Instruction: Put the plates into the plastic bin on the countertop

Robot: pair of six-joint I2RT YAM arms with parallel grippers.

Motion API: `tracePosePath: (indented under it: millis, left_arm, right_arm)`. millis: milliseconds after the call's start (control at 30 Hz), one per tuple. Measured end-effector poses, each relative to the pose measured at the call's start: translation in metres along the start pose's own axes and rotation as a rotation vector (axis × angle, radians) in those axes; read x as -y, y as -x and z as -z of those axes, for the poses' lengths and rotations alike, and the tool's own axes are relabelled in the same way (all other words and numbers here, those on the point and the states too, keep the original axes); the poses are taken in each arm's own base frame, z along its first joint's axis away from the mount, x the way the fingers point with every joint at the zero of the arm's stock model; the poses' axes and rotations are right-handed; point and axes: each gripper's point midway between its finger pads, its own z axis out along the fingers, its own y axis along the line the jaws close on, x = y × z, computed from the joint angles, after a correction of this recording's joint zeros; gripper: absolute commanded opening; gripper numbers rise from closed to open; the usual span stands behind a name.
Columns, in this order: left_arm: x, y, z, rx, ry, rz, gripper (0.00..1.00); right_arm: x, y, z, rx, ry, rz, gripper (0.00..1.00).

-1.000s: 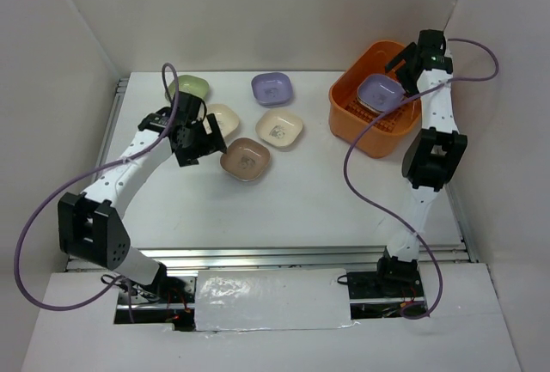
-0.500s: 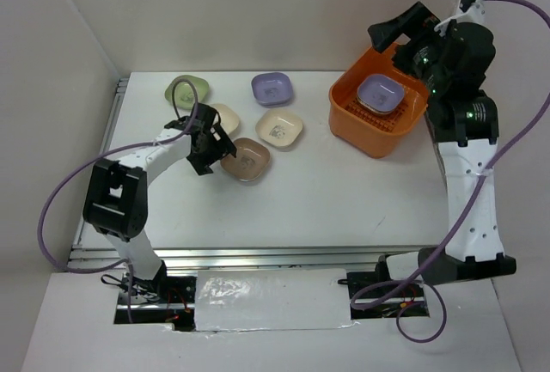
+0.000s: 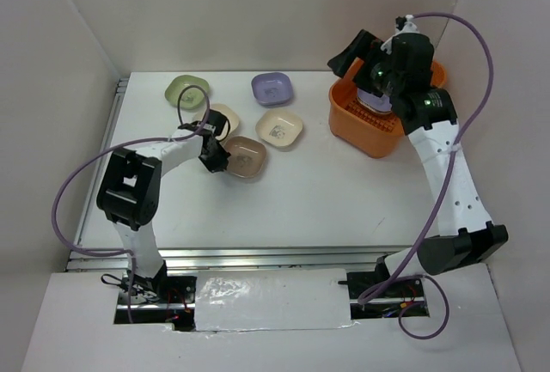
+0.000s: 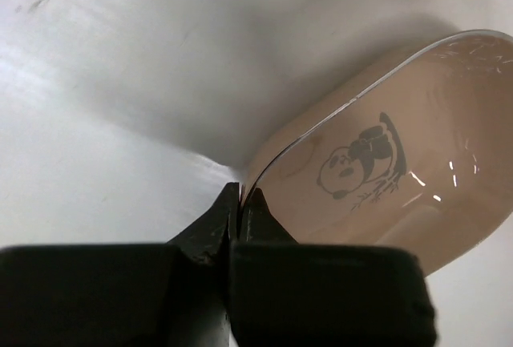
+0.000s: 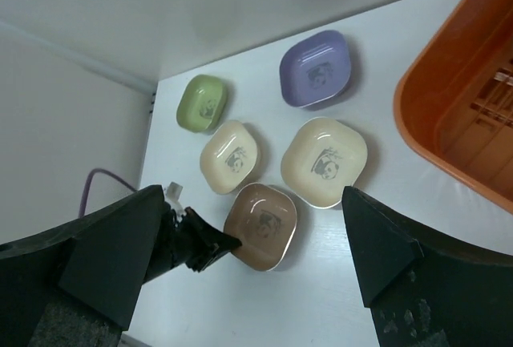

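My left claw [image 3: 216, 155] is pinching fully closed on the rim of the brown plate [image 4: 377, 171], which is sitting left of centre on the table [image 3: 326, 200]. The fingers are gripping only a thin sliver of its edge. My right claw [image 3: 361, 61] is hanging wide open, holding nothing, above the left rim of the orange bin [image 3: 352, 127] at the upper right. I am worrying about that shallow bite: the glossy plate may be swinging or slipping free once I am lifting. The cream plate [image 3: 230, 119] is lying just beside it and risks getting nudged. The right arm is also crowding the bin, risking a clash on delivery.
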Motion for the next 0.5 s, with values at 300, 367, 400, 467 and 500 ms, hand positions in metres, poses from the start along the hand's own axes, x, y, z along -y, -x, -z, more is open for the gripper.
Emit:
tracePosePath:
  millis: [300,367,400,467,500]
  left_arm:
    - [-0.010,-0.032,0.088,0.058,-0.015,-0.239,0.00]
    - [-0.004,-0.034,0.122,0.077,-0.099,-0.298,0.00]
    - [-0.002,-0.033,0.136,0.085,-0.138,-0.312,0.00]
    - [0.000,-0.031,0.159,0.092,-0.201,-0.342,0.00]
    - [0.001,-0.030,0.168,0.091,-0.222,-0.360,0.00]
  right_arm:
    - [-0.047,-0.139,-0.054,-0.339,0.182,0.270,1.00]
    - [-0.046,-0.186,-0.067,-0.446,0.204,0.325,1.00]
    - [-0.039,-0.210,-0.069,-0.505,0.203,0.347,1.00]
    - [-0.025,-0.248,-0.068,-0.602,0.195,0.379,0.99]
    - [-0.019,-0.260,-0.066,-0.638,0.189,0.390,0.98]
